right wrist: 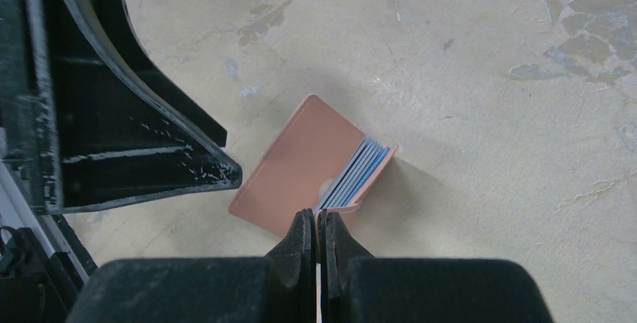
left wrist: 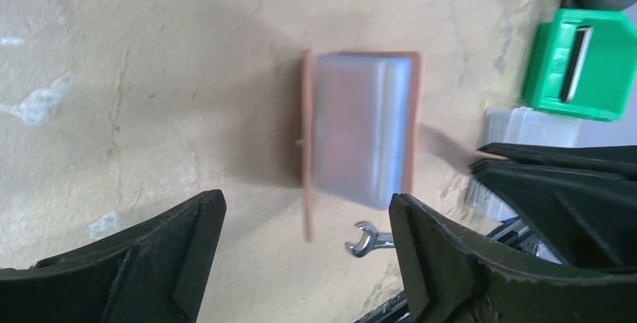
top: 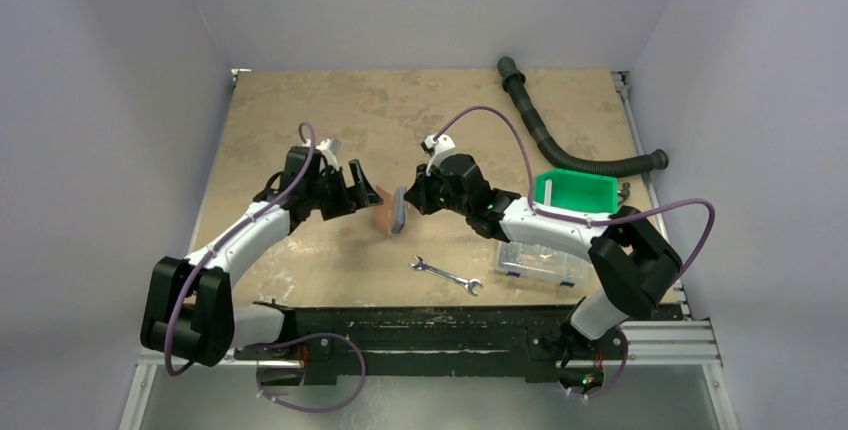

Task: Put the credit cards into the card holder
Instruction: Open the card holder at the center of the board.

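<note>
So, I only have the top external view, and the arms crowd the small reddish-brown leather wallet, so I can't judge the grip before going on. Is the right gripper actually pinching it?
Observer: Yes. The right wrist view shows the right gripper shut on one edge of the reddish-brown leather wallet.
Operator: Are any cards inside?
Observer: I can't tell; the edges of thin light-blue plastic sleeves show stacked between its covers.
Operator: And the left gripper?
Observer: In its own wrist view the left gripper is open, jaws wide, gripping nothing.
</note>
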`<action>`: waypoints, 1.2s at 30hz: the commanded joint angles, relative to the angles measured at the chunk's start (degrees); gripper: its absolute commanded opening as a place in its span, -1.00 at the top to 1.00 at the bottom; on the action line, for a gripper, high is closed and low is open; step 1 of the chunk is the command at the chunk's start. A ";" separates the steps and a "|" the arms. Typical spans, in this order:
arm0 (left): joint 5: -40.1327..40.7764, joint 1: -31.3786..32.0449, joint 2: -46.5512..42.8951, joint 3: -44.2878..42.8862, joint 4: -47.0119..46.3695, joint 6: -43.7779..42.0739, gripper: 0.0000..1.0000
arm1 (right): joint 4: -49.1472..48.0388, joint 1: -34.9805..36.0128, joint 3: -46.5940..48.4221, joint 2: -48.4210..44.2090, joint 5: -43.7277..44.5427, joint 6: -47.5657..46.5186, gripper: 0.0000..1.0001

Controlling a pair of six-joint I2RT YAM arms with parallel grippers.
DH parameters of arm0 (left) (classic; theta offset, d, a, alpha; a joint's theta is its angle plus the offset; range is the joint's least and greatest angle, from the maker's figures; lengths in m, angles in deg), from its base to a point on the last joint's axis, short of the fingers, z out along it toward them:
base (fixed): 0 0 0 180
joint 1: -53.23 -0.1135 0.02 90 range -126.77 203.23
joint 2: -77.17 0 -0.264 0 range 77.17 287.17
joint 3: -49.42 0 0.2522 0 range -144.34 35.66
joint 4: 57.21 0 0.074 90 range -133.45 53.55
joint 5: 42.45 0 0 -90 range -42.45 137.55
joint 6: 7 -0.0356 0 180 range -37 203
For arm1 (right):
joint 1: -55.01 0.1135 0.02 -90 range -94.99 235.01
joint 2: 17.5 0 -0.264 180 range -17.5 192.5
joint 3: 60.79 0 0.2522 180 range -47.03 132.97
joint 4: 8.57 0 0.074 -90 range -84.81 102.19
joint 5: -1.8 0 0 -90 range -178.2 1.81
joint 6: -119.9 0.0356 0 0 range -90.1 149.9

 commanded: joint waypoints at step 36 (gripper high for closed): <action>2.35 7.82 7.80 -5.85 -3.06 -0.42 -0.96 | -1.65 -0.11 -1.72 -1.11 -1.13 -0.13 1.00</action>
